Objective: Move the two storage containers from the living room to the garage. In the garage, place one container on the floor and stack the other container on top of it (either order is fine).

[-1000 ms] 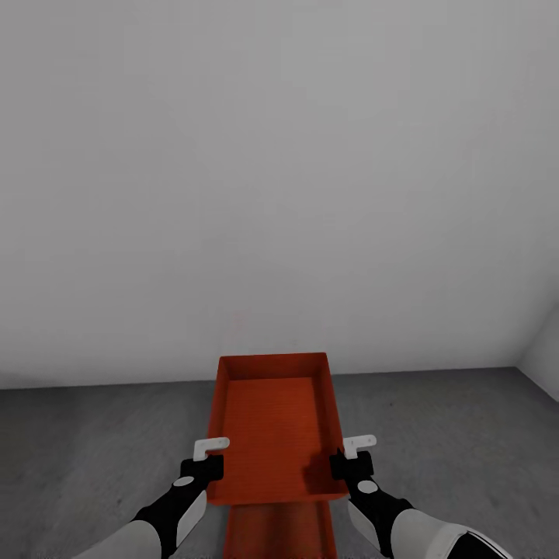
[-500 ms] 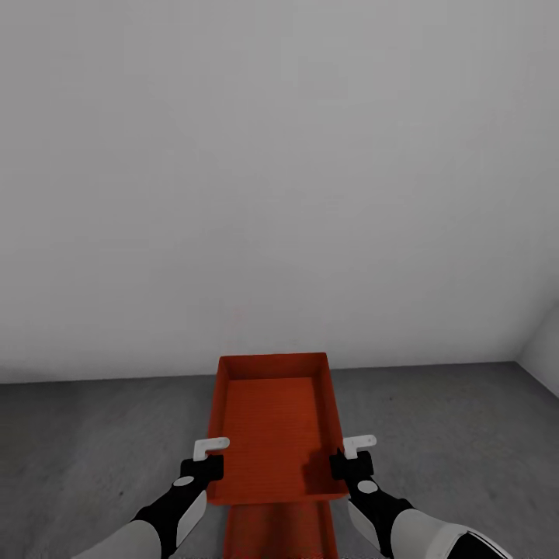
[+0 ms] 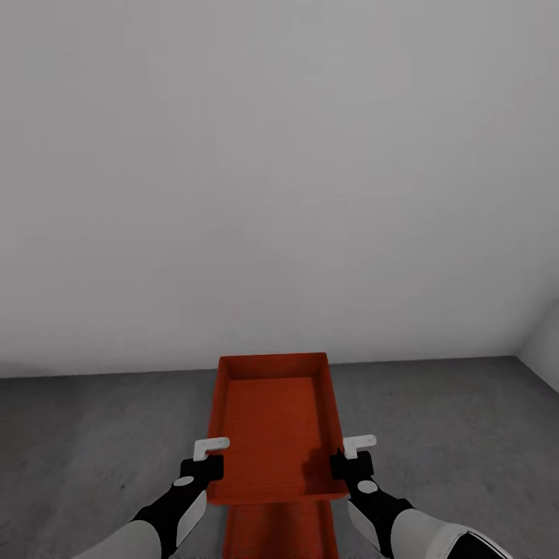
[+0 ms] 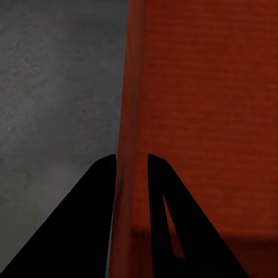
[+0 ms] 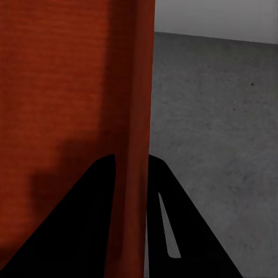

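fingers (image 4: 107, 191): clamp upper container (image 3: 272, 423) | containers: 2 | lower container (image 3: 281, 532)

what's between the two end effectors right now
The upper storage container: in the head view, left end effector and right end effector grip its opposite side walls.

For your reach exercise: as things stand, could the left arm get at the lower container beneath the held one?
Probably not. The left gripper is shut on the upper container's wall, as is the right gripper, and that box covers most of the lower container.
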